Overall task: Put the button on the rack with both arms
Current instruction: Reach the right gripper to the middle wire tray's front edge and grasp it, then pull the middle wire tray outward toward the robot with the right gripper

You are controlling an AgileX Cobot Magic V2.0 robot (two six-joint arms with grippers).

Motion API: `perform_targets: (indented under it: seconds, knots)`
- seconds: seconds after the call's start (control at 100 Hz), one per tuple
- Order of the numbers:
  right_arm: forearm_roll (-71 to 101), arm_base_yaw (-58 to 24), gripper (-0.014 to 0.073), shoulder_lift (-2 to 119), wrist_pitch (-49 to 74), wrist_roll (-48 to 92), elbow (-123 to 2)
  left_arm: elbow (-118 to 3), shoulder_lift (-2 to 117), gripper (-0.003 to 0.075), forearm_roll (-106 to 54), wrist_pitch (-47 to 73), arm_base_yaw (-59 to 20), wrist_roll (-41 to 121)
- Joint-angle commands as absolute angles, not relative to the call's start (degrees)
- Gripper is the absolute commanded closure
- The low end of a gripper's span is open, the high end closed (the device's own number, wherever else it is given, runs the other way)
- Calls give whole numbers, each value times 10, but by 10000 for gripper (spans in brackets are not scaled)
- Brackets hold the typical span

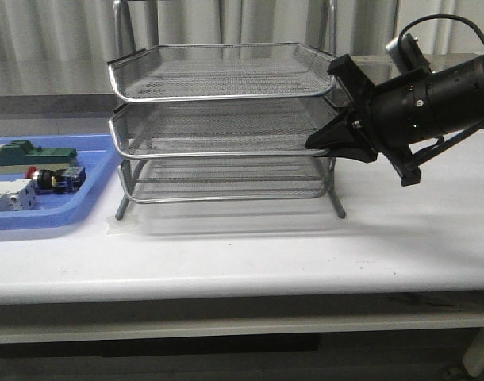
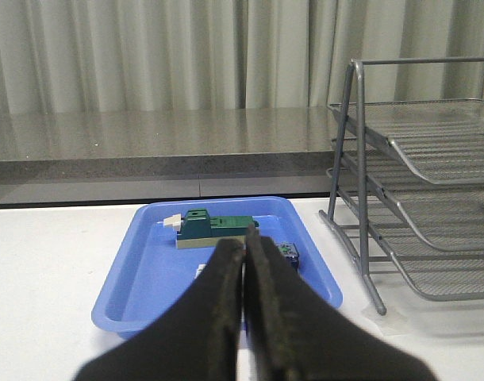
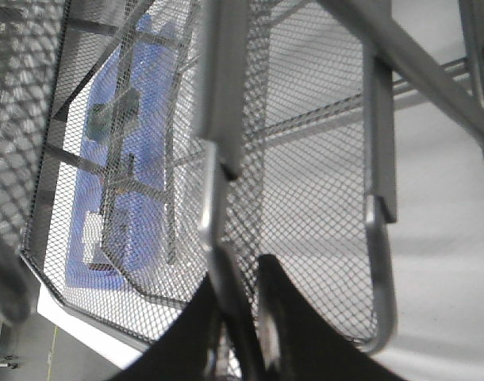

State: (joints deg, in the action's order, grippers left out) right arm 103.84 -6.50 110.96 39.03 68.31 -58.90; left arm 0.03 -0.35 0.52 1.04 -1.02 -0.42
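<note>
The button (image 1: 48,176), red-capped with a black body, lies in the blue tray (image 1: 91,202) at the table's left. In the left wrist view only its blue end (image 2: 288,253) shows past my fingers. The silver mesh rack (image 1: 218,151) stands mid-table with three tiers. My right gripper (image 1: 315,144) reaches in from the right and is shut on the rim of the middle tier; the rim wire (image 3: 226,238) runs between its fingers (image 3: 240,279). My left gripper (image 2: 243,248) hovers short of the tray (image 2: 147,278), shut with nothing in it, and is out of the front view.
A green block (image 1: 36,152) (image 2: 214,228) lies at the tray's far side and a white breaker (image 1: 8,194) at its near side. The rack's legs (image 2: 361,254) stand just right of the tray. A grey ledge and curtain run behind the table.
</note>
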Motion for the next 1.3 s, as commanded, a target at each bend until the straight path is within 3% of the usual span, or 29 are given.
perform_targets:
  seconds: [0.0, 0.64, 1.03, 1.15, 1.29]
  knots:
    - [1092, -68, 617, 1084, 426, 689, -586, 28, -23, 716, 0, -33, -14, -8]
    - [1084, -68, 617, 969, 424, 728, -383, 28, -23, 716, 0, -33, -14, -8]
    - [1084, -68, 608, 924, 424, 737, -341, 28, -23, 716, 0, -33, -14, -8]
    - [1084, -68, 505, 915, 431, 737, -341, 28, -23, 716, 0, -33, -14, -8]
    - [1084, -68, 254, 902, 449, 737, -341, 28, -23, 716, 0, -33, -14, -8]
